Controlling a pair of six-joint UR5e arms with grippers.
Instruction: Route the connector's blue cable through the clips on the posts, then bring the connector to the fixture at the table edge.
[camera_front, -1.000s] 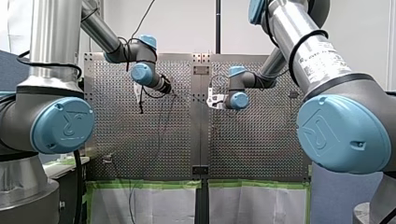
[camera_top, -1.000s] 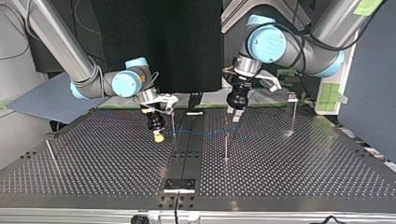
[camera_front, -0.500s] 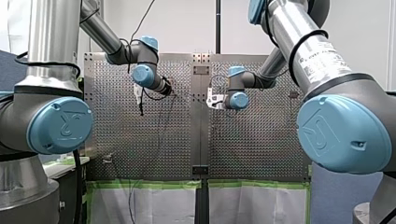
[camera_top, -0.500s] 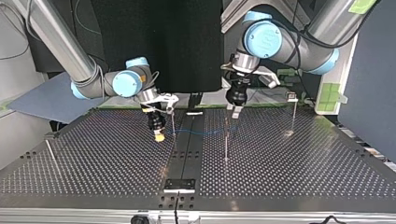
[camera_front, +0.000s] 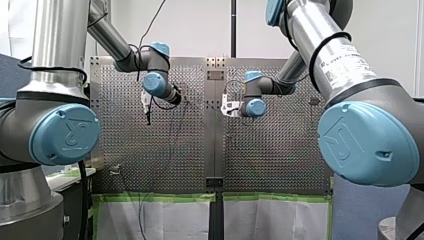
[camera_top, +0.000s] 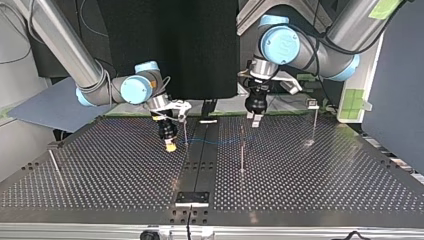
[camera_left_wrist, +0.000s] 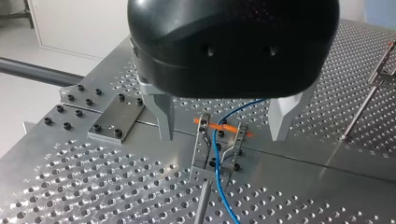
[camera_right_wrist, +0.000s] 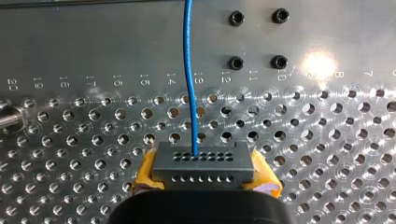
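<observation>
1. Front view: both wrists sit in the upper centre of the frame and mask their own grippers. The connector and its cable cannot be made out there.
2. Top view: the connector is too small to read. Only the yellow tip of my right gripper (camera_top: 170, 145) shows, left of centre, pointing down just above the table (camera_top: 100, 172).
3. Right wrist view: the black gripper body cuts off the fingers. Only the yellow pads (camera_right_wrist: 145, 173) show, 1 pressed on each end of the connector (camera_right_wrist: 204, 161), so my right gripper is clamped on it.
4. The connector's long axis runs from pad to pad, across the gripper. Its face with 2 rows of holes points ahead, away from the gripper.
5. The cable (camera_right_wrist: 188, 70) leaves a hole near the middle of the face, runs straight ahead and is cut off at the frame edge.
6. Top view: the cable is a faint blue line (camera_top: 215, 142) running from the right gripper toward the post (camera_top: 242, 155) right of centre. Its far end is lost.
7. Left wrist view: my left gripper (camera_left_wrist: 224, 126) has its metal fingers (camera_left_wrist: 163, 116) spread wide, holding nothing. Between and beyond them stands the clip (camera_left_wrist: 219, 151), with the cable lying between its 2 arms. The post beneath is cut off.
8. Top view: the left gripper (camera_top: 254, 119) hangs in the upper centre-right, behind the post and clear of the table.
</observation>
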